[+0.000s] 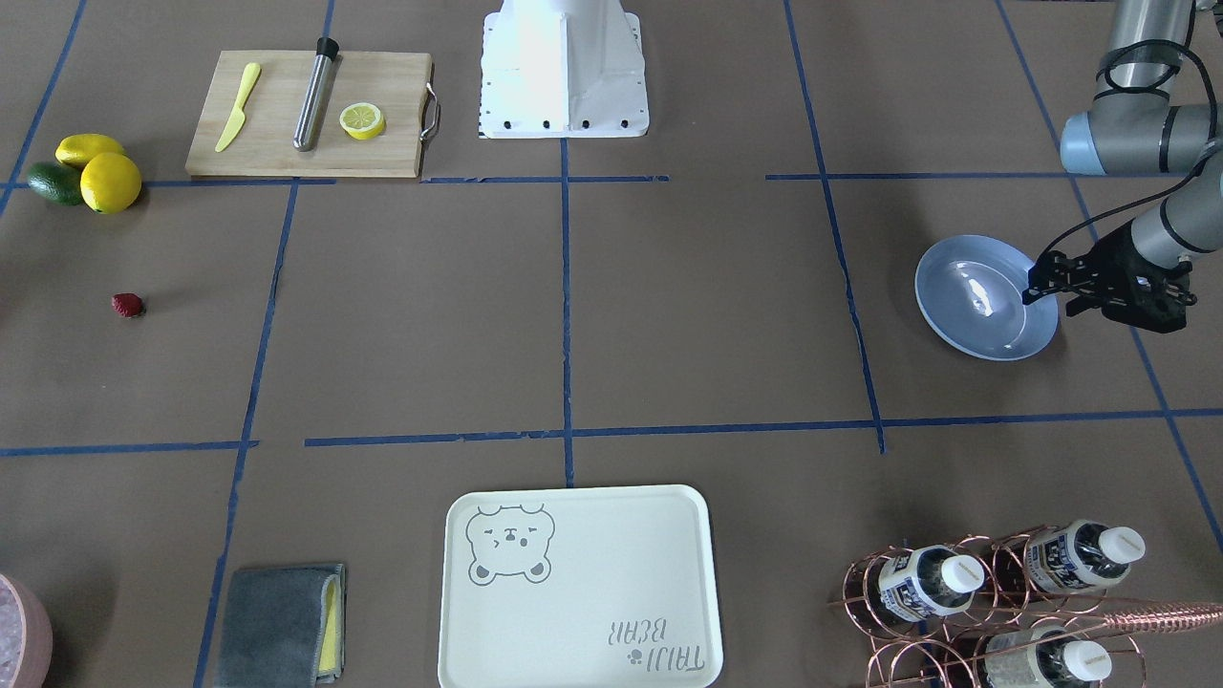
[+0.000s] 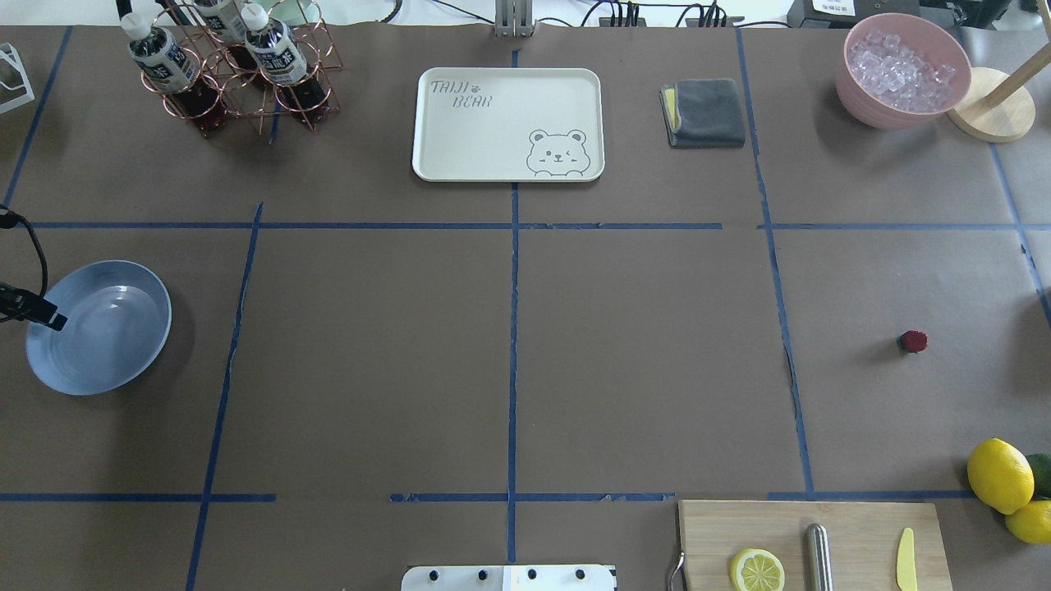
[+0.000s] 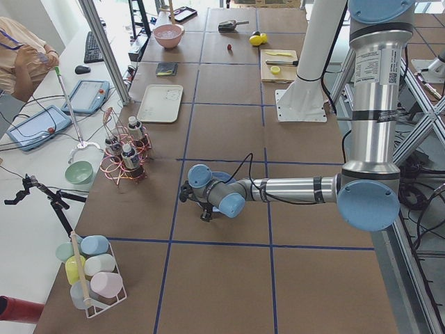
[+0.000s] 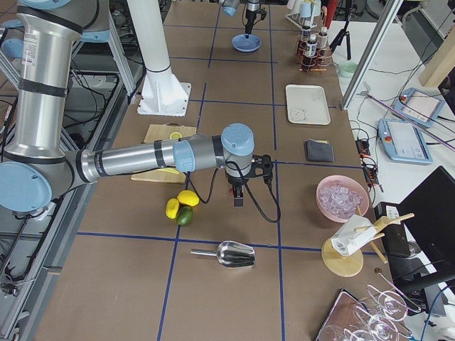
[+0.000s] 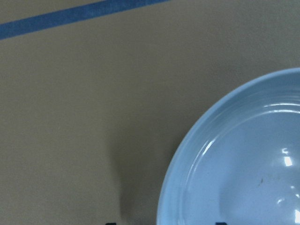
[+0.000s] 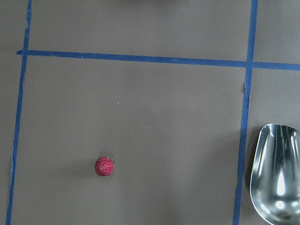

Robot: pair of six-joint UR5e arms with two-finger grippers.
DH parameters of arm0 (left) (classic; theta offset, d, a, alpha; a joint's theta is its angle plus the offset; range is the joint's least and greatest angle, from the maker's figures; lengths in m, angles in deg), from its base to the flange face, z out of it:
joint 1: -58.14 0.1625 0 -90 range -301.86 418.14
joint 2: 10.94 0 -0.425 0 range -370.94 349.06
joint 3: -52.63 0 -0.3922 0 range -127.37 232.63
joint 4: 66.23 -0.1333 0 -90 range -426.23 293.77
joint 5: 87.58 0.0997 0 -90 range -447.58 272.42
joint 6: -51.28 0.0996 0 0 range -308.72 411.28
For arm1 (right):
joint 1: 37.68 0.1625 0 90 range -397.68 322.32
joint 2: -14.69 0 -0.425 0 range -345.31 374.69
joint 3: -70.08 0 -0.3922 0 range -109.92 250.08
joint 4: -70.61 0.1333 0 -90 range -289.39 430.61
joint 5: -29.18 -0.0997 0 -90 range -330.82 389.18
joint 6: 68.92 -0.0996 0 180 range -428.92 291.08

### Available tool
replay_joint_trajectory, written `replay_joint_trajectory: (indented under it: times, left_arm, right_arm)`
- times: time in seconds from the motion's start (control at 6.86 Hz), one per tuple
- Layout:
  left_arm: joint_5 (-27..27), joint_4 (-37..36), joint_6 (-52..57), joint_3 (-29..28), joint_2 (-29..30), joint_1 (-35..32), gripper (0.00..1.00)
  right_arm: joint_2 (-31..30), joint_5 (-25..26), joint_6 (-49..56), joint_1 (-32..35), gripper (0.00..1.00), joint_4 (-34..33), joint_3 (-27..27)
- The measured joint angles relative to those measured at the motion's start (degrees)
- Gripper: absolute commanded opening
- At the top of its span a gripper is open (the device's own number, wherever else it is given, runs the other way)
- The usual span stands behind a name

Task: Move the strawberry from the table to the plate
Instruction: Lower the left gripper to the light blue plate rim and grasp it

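Observation:
The strawberry (image 2: 913,341), tiny and dark red, lies alone on the brown table (image 2: 640,345) at the right in the overhead view; it also shows as the strawberry (image 6: 104,166) low and left of centre in the right wrist view. My right gripper (image 4: 238,193) hangs above that area; no fingers show in its wrist view, so I cannot tell its state. The light-blue plate (image 2: 98,327) sits far left with nothing in it. My left gripper (image 1: 1046,291) is at the plate's outer rim (image 5: 187,154), open, with fingertips either side of the rim.
Two lemons (image 2: 1000,476) and a green fruit lie near the cutting board (image 2: 854,525), which holds a lemon half, a steel rod and a yellow knife. A metal scoop (image 6: 279,178) lies beside the strawberry's square. The cream tray (image 2: 460,139), bottle rack (image 2: 230,74), cloth and ice bowl (image 2: 903,70) line the far edge.

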Motion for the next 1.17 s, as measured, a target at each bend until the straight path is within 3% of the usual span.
replay_joint_trajectory:
  times: [0.29, 0.73, 1.17]
  left_arm:
    - [0.0, -0.14, -0.02, -0.24, 0.21, 0.16, 0.0]
    - [-0.55, -0.18, -0.08, 0.09, 1.22, 0.19, 0.0]
    - [-12.95, -0.28, -6.69, 5.27, 5.09, 0.13, 0.0]
  right_arm:
    - [0.0, 0.0, 0.0, 0.0, 1.0, 0.0, 0.0]
    - [0.0, 0.0, 0.02, 0.0, 1.0, 0.0, 0.0]
    - [0.0, -1.28, -0.08, 0.0, 1.0, -0.08, -0.11]
